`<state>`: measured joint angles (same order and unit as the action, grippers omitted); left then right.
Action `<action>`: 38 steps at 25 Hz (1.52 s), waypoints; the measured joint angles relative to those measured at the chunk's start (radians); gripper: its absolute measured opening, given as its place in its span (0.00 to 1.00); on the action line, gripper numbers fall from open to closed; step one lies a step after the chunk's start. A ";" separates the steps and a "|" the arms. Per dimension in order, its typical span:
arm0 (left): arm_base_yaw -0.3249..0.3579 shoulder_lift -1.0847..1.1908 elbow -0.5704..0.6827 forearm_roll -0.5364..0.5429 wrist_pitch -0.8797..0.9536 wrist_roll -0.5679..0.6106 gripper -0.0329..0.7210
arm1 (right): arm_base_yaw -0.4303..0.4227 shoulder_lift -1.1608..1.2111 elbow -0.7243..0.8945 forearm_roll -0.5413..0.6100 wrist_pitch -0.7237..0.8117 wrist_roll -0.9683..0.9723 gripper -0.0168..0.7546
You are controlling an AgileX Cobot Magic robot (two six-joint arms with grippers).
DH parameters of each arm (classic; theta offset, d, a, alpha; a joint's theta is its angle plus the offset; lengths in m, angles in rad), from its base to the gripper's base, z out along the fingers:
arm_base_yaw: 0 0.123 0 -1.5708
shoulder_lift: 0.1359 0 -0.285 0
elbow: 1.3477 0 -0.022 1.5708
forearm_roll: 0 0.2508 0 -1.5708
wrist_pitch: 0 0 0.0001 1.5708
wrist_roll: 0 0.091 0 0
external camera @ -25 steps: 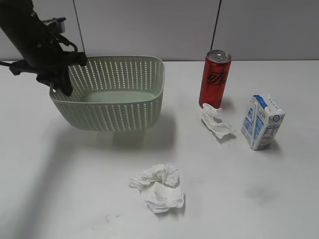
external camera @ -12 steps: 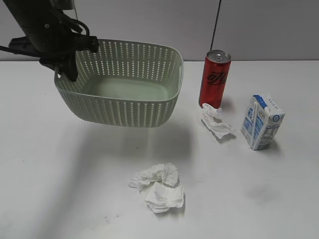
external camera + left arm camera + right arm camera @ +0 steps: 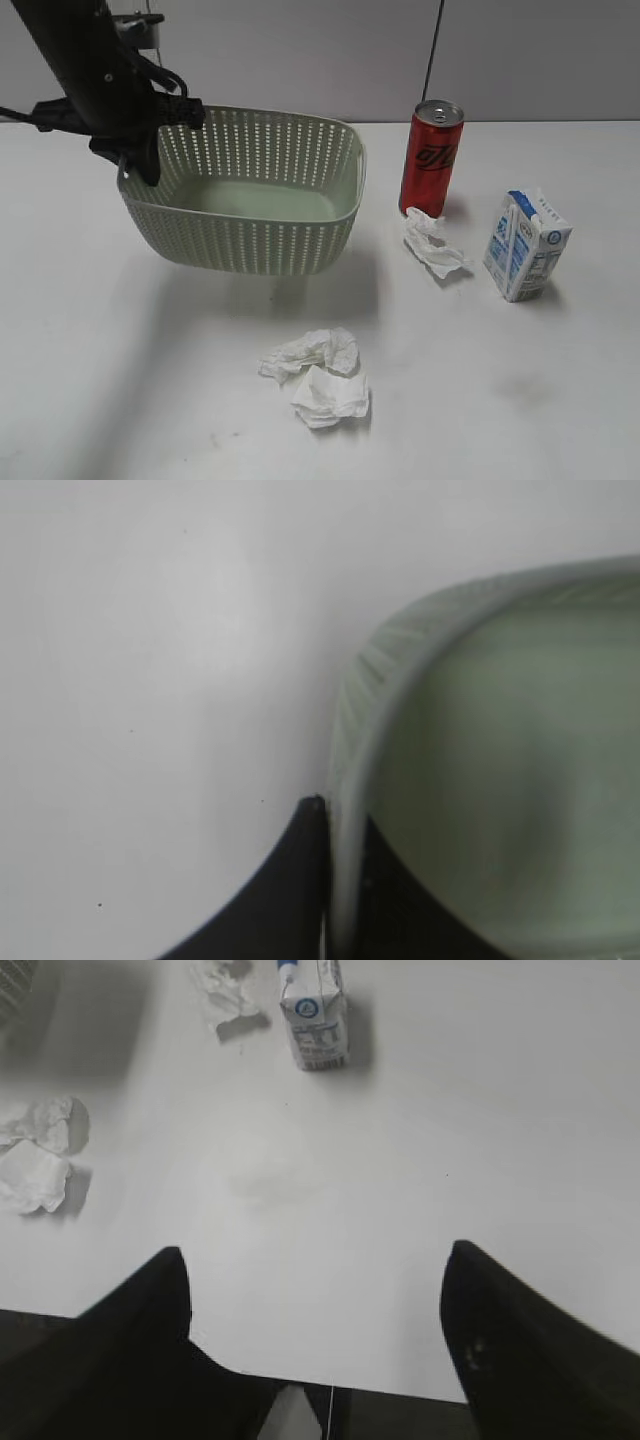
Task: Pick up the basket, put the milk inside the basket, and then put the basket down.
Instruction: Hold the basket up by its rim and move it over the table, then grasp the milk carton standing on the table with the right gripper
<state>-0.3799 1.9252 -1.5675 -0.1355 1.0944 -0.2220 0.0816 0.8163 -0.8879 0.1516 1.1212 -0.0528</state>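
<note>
Well, the basket [image 3: 250,195] hangs tilted above the table [image 3: 120,380] at far left, its left rim clamped between the fingers of the left gripper [image 3: 140,165]; its shadow lies below. Off to the right the milk [image 3: 525,245] stands upright on the table, beside a crumpled tissue [image 3: 432,243] and a red can [image 3: 431,158]. More tissue [image 3: 318,375] lies nearer. The right gripper [image 3: 315,1305] hovers spread wide, holding nothing, the milk well beyond it.

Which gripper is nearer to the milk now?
Right. The right gripper hangs open with the milk ahead of it. The left gripper holds the basket rim, far across the table.
</note>
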 joint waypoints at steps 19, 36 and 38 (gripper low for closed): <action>0.000 0.004 0.000 0.016 -0.015 0.000 0.04 | 0.171 0.836 -0.390 -0.056 -0.077 -0.008 0.78; 0.000 0.004 0.000 0.017 -0.015 0.001 0.04 | 0.174 1.099 -0.416 -0.162 -0.188 0.075 0.79; 0.000 0.004 0.000 0.017 -0.015 0.003 0.04 | 0.174 1.116 -0.416 -0.171 -0.202 0.080 0.79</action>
<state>-0.3799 1.9289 -1.5675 -0.1182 1.0791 -0.2187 0.2556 1.9318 -1.3035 -0.0198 0.9187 0.0271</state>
